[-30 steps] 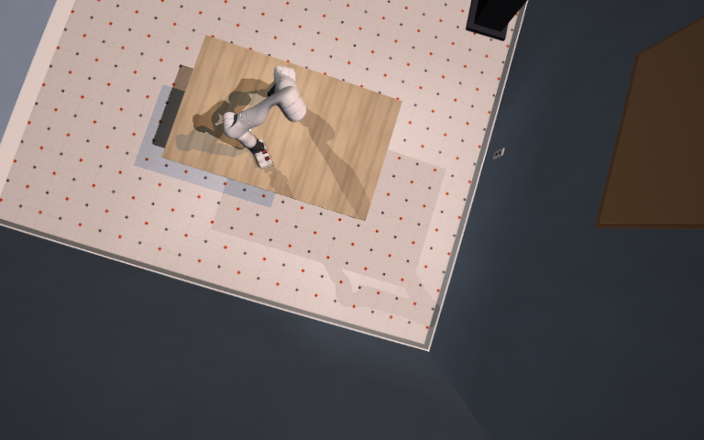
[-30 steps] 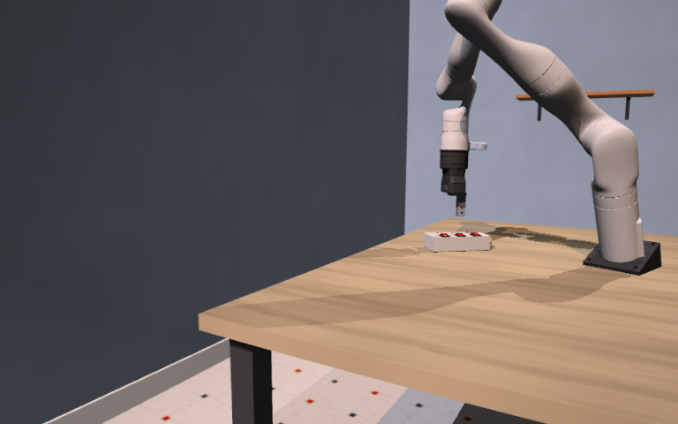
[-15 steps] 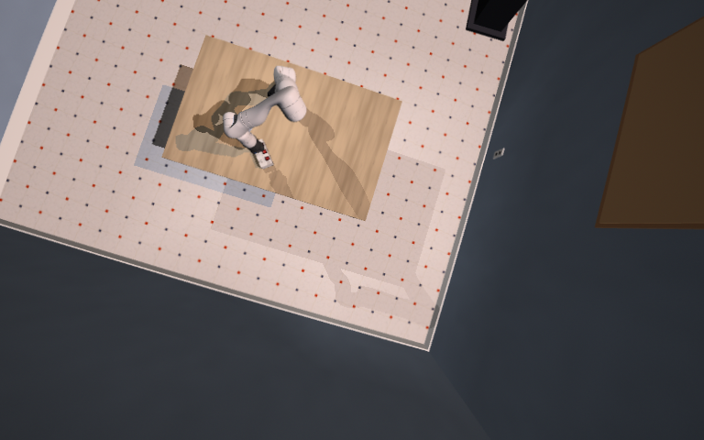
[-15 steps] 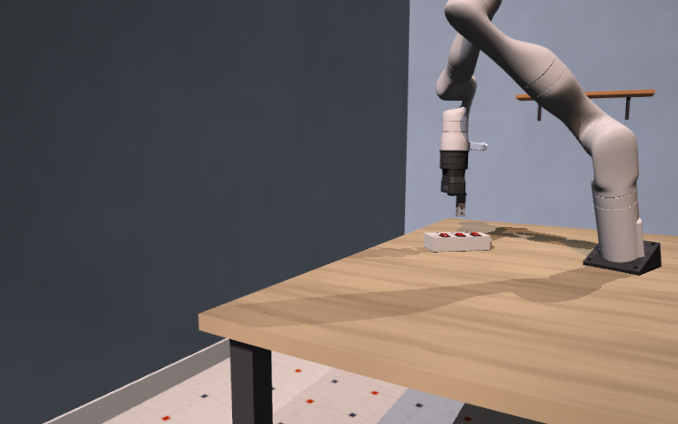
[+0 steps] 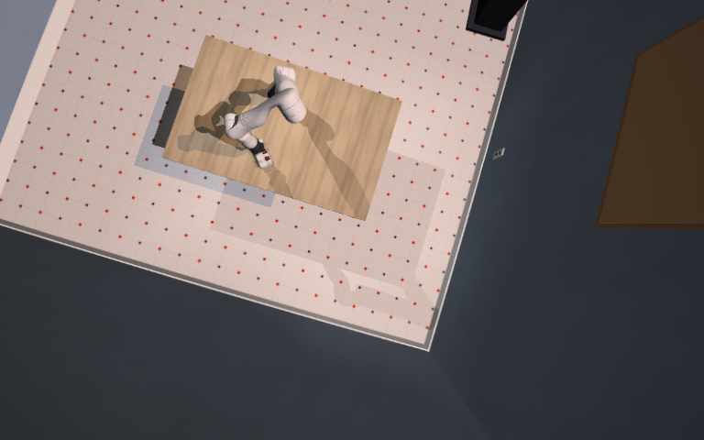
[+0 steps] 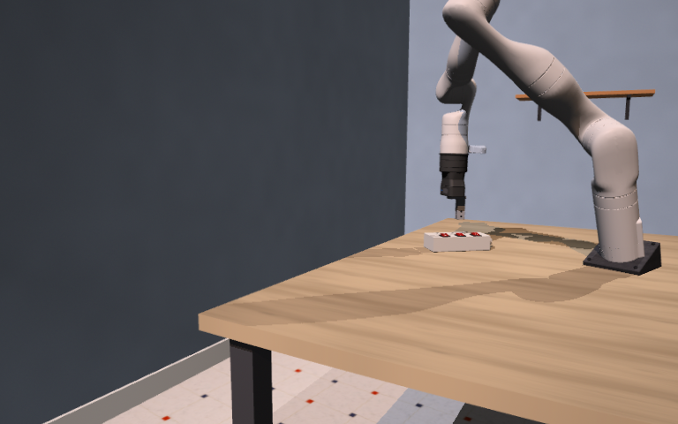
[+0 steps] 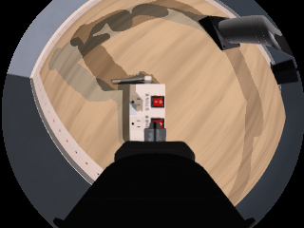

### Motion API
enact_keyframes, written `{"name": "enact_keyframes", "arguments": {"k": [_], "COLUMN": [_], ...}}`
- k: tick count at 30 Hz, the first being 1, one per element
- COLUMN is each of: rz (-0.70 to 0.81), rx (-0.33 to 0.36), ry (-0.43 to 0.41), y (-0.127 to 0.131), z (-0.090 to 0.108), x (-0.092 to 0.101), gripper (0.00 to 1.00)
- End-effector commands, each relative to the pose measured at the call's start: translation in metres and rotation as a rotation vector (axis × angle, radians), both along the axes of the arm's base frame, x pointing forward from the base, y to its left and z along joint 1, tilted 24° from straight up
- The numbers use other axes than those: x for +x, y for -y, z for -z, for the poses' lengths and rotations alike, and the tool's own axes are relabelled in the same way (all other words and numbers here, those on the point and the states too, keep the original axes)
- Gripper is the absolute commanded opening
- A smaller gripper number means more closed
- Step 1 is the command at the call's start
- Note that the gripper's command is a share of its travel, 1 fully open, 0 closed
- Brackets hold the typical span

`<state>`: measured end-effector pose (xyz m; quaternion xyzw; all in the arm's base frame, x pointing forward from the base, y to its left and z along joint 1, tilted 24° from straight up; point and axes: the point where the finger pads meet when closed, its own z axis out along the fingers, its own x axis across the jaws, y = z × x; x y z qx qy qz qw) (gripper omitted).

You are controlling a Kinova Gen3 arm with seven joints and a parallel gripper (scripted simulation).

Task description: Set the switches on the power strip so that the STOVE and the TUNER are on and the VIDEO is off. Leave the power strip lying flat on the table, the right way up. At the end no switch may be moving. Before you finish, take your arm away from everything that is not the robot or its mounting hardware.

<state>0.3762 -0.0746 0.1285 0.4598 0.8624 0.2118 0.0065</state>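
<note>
The strip [image 6: 457, 241] is seen lying flat and right way up on the table [image 6: 449, 320], near its far edge, with three red switches [image 6: 460, 234] in a row on top. Their positions cannot be told. The gripper [image 6: 459, 214] is held just above the strip, clear of it, fingers fully closed on nothing. The arm's base [image 6: 650, 260] is set well apart to the side.

The top view looked down from high overhead, far off, on the whole table [image 5: 332, 155]. The exterior view stood near a table [image 6: 400, 320] corner, facing the arm [image 6: 539, 79]. The wrist view looked straight down, close, sharing the power strip [image 7: 136, 114].
</note>
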Motion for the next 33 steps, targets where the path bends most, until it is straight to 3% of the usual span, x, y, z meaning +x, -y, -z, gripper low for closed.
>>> {"name": "enact_keyframes", "arguments": {"k": [1, 33], "rz": [0.001, 0.001], "rx": [0.000, 0.000], "ry": [-0.003, -0.003], "y": [-0.001, -0.012], "z": [0.003, 0.030], "x": [0.000, 0.006], "gripper": [0.00, 0.00]}}
